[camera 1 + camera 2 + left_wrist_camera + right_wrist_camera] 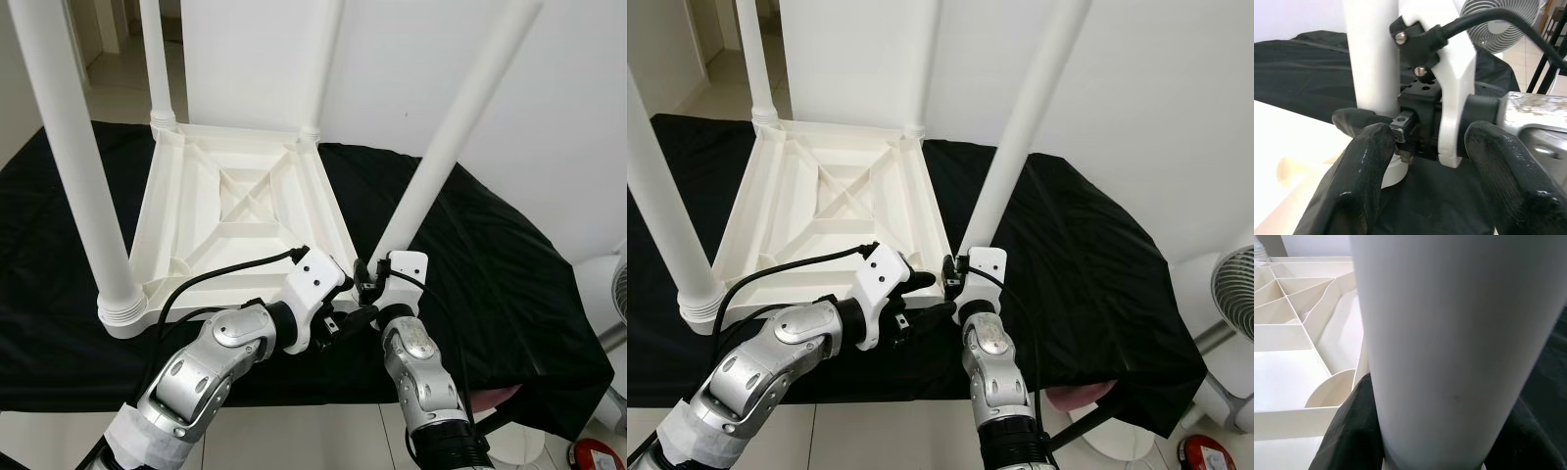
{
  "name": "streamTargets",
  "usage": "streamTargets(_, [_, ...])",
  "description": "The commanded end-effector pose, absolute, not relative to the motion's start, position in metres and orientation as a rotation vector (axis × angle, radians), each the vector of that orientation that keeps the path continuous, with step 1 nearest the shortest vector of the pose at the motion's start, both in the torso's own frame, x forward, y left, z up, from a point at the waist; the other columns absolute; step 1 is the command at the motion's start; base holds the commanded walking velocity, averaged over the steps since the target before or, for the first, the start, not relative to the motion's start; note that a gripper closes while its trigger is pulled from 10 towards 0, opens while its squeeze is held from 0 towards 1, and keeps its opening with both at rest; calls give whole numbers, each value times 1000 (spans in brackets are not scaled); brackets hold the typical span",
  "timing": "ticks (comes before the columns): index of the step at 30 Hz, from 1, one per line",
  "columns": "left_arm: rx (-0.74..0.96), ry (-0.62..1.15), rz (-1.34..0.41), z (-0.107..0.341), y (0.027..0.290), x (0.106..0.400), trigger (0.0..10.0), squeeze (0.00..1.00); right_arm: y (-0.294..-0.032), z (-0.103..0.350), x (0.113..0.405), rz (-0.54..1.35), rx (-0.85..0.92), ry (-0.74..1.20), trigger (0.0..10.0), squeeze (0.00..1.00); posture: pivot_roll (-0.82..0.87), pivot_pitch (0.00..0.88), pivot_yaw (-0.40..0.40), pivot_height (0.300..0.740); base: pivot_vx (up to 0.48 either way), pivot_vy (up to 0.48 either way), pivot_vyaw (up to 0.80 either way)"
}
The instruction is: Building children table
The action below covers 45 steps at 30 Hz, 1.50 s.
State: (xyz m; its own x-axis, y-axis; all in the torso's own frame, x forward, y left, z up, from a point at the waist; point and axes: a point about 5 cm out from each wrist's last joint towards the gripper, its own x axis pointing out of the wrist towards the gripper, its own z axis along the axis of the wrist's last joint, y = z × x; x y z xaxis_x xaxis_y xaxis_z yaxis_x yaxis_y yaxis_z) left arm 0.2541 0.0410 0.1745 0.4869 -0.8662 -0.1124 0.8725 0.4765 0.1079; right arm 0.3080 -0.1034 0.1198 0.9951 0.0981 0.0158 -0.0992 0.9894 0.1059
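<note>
White walls [549, 127], pale tiled floor [323, 436], and a standing fan [1236, 294] at right.

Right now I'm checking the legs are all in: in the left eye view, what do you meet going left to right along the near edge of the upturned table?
Near-left table leg → left end effector → right end effector, closed around the near-right table leg → fan.

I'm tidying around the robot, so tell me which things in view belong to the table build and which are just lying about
Job: upturned white table top; near-right leg, gripped at its base by right gripper; left gripper; three other legs.
Lying about: black cloth; fan.
</note>
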Motion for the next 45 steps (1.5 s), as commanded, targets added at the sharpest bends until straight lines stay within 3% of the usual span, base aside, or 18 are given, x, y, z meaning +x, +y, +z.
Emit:
streamTargets(1, [162, 33, -1129, 177, 36, 252, 10000, 0, -103, 112, 306, 95, 97, 28, 10000, 0, 29, 0, -125, 740, 0, 0, 0])
streamTargets(8, [172, 28, -1141, 178, 36, 254, 10000, 0, -104, 113, 305, 58, 91, 57, 10000, 0, 24, 0, -119, 740, 0, 0, 0])
streamTargets(9, [171, 26, -1140, 178, 36, 255, 10000, 0, -104, 113, 304, 55, 89, 57, 10000, 86, 24, 0, -119, 740, 0, 0, 0])
streamTargets(10, [171, 26, -1140, 178, 36, 255, 10000, 0, -104, 113, 304, 55, 89, 57, 10000, 86, 24, 0, -119, 740, 0, 0, 0])
streamTargets(11, [169, 25, -1140, 178, 35, 255, 10000, 0, -105, 114, 304, 60, 93, 49, 10000, 1000, 21, 0, -117, 740, 0, 0, 0])
streamTargets(24, [164, 27, -1140, 177, 35, 255, 10000, 0, -121, 121, 304, 114, 90, -8, 10000, 1000, 32, 0, -123, 740, 0, 0, 0])
streamTargets(25, [166, 27, -1137, 177, 35, 256, 10000, 0, -124, 124, 303, 161, 105, -23, 10000, 0, 39, 0, -126, 740, 0, 0, 0])
streamTargets(29, [170, 25, -1133, 177, 36, 257, 10000, 0, -128, 127, 302, 246, 110, -45, 10000, 0, 41, 0, -128, 740, 0, 0, 0])
streamTargets(30, [170, 21, -1131, 178, 36, 257, 10000, 0, -135, 130, 302, 363, 67, -58, 10000, 0, 41, 0, -128, 740, 0, 0, 0])
streamTargets(45, [168, 29, -1138, 177, 39, 255, 10000, 0, -156, 134, 312, 638, -48, -54, 10000, 0, 48, 0, -128, 740, 0, 0, 0])
